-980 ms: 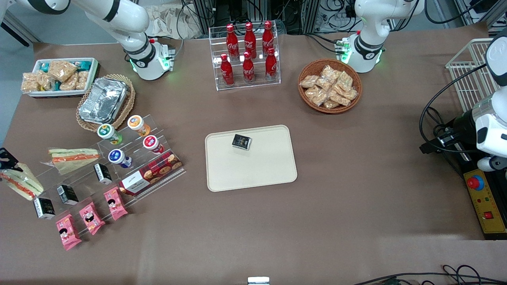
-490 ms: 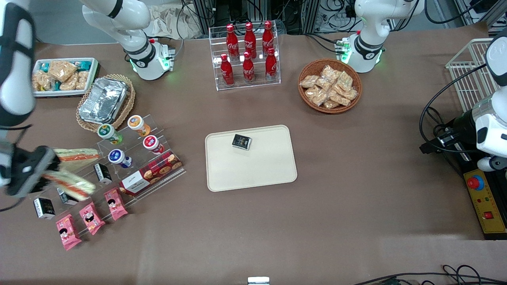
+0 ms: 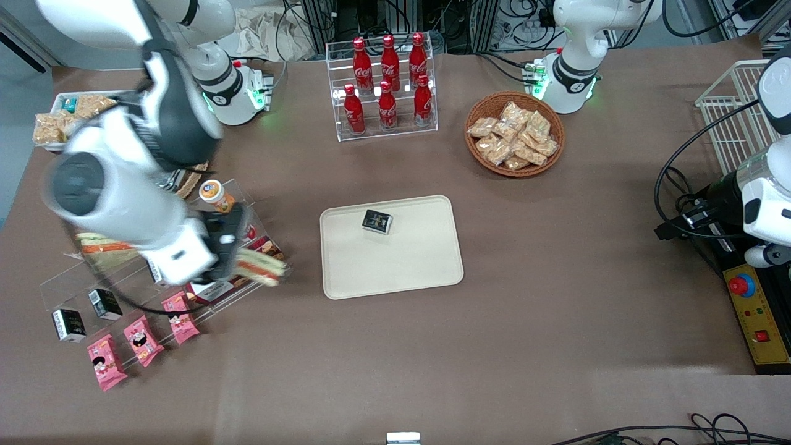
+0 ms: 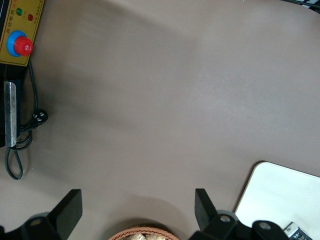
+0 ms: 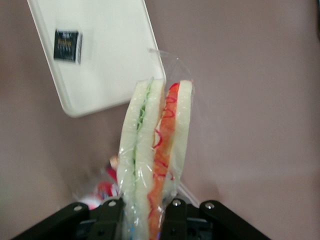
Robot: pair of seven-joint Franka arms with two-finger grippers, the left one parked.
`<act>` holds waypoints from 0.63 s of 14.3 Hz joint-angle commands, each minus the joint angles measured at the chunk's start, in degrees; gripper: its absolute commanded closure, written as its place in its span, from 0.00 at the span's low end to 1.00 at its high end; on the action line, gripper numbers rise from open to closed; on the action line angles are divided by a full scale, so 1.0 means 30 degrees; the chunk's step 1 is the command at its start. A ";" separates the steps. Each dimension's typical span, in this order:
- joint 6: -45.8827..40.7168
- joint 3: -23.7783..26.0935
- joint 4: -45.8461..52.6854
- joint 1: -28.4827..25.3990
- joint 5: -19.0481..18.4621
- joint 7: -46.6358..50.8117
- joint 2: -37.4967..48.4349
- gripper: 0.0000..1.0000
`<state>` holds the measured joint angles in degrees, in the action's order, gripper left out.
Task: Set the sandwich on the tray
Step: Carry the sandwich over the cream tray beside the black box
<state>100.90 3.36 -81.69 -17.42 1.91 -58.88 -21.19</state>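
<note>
My right gripper (image 3: 238,256) is shut on the sandwich (image 3: 261,266), a clear-wrapped wedge with red-orange and green layers. It holds the sandwich in the air above the acrylic snack rack (image 3: 204,272), close to the edge of the tray that faces the working arm's end of the table. In the right wrist view the sandwich (image 5: 155,150) stands between the fingers (image 5: 111,215) and points toward the cream-beige tray (image 5: 107,60). The tray (image 3: 401,272) lies flat mid-table with a small black packet (image 3: 377,221) on it. A paler wedge with an orange band (image 3: 102,247) lies on the rack, partly hidden by the arm.
The tiered acrylic rack carries cups (image 3: 213,193), a cookie box, black boxes (image 3: 69,324) and pink packets (image 3: 139,340). A stand of red cola bottles (image 3: 386,83) and a wicker basket of snacks (image 3: 514,133) sit farther from the front camera. A white snack bin (image 3: 55,120) is partly hidden.
My right gripper has carried the sandwich from the table edge at the working arm's end, over the rack, toward the tray. The tray and black packet have not moved.
</note>
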 commanded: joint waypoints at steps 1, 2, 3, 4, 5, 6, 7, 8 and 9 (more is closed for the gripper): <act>0.1489 -0.0242 0.0188 -0.2127 0.0301 0.1924 -0.1368 0.76; 0.2220 -0.0242 0.0159 -0.2859 0.0272 0.2249 -0.1837 0.76; 0.3097 -0.0242 0.0158 -0.3591 0.0272 0.2339 -0.2392 0.76; 0.4092 -0.0271 0.0158 -0.4121 0.0272 0.2282 -0.3065 0.76; 0.5581 -0.0242 0.0158 -0.4445 0.0301 0.1992 -0.4029 0.76; 0.7046 -0.0242 0.0042 -0.4970 0.0301 0.2134 -0.4735 0.76; 0.8076 -0.0271 -0.0017 -0.5991 0.0127 0.2280 -0.5235 0.76; 0.8927 -0.0475 -0.0075 -0.6697 0.0097 0.2311 -0.5733 0.76; 0.9806 -0.0506 -0.0105 -0.6849 -0.0049 0.2456 -0.6231 0.76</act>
<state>126.23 3.00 -82.79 -35.48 1.90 -52.02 -37.27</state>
